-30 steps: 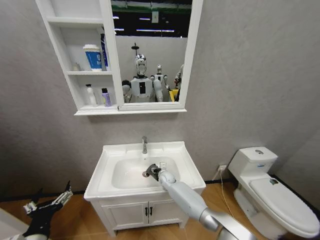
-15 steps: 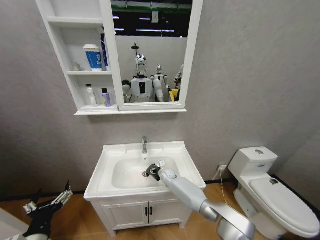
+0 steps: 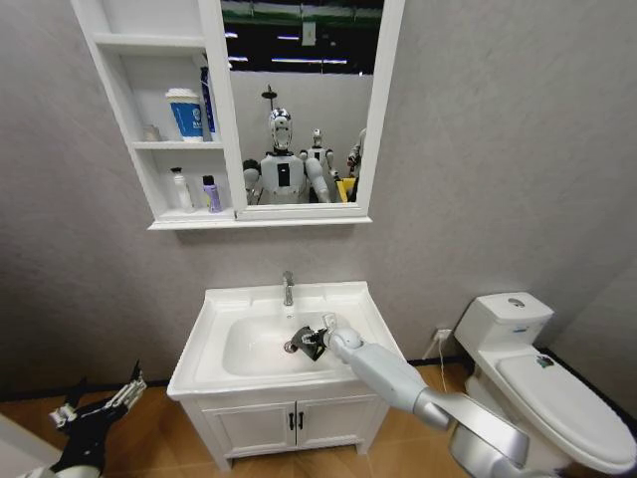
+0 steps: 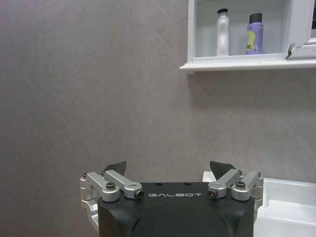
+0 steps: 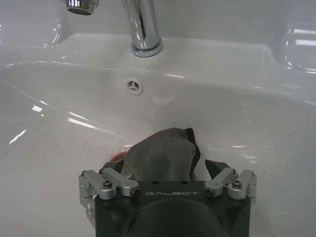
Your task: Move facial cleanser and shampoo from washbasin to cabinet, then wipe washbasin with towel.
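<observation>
Down inside the washbasin [image 3: 214, 329], just in front of the chrome tap [image 3: 288, 288], your right end effector [image 3: 310, 343] is pressed low against the bowl with the towel [image 5: 163, 159] under it. From the right wrist view the dark cloth bunches up between the finger mounts and spreads onto the white ceramic, covering most of the red-ringed drain [image 5: 118, 154], and your fingers are open around the towel with it touching the basin floor.

Above the washbasin, the cabinet [image 3: 154, 146] carries the bottles: a white bottle [image 3: 180, 188] and a purple bottle [image 3: 211, 194] stand side by side on its lowest shelf, and a blue-and-white tub [image 3: 185, 114] with a tall blue tube [image 3: 206, 103] beside it sits on the shelf above. You cannot tell from here which of these are the cleanser and the shampoo, but nothing stands on the rim of the washbasin, so the moving part of the job looks finished.

What remains, by the look of it, is the wiping itself. The towel is at the middle of the bowl near the drain; the side walls and the flat rim around the tap have yet to be judged clean.

Your left end effector [image 4: 168, 170] hangs released, fingers spread, low and well to the left of the washbasin, idle.
</observation>
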